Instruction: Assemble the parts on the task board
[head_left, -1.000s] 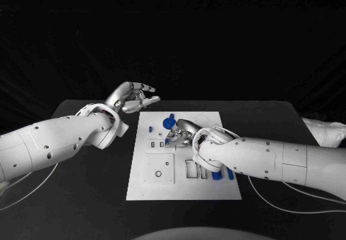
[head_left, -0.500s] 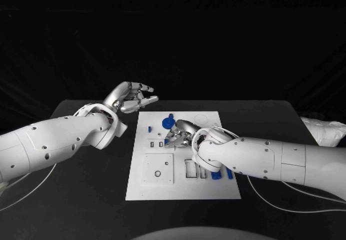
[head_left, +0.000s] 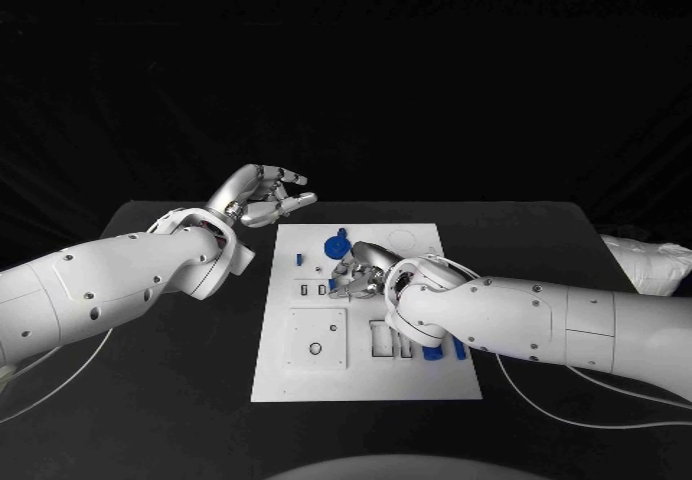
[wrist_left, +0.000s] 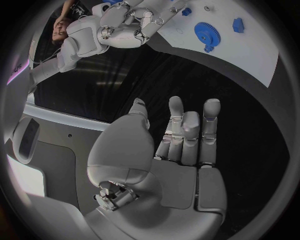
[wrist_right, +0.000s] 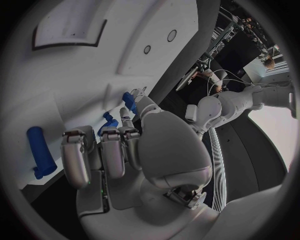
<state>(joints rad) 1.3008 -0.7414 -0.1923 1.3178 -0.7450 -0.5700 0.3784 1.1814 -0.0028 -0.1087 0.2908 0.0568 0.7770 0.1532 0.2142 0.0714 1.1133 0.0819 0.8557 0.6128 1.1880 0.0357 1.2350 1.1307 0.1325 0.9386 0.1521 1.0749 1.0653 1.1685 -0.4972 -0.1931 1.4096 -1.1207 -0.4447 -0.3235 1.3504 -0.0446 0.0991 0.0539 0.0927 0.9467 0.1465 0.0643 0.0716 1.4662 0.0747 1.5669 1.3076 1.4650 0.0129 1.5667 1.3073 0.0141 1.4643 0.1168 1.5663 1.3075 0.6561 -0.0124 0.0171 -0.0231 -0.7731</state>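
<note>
Assembly unfinished: loose parts (head_left: 433, 349) lie on board (head_left: 433, 385); right hand (head_left: 361, 272) works there, grip unclear; left hand (head_left: 268, 196) empty, fingers apart

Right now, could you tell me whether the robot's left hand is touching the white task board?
Apart. The head view shows the left hand raised beside the white task board, its fingers curled over bare black table, holding nothing.
</note>
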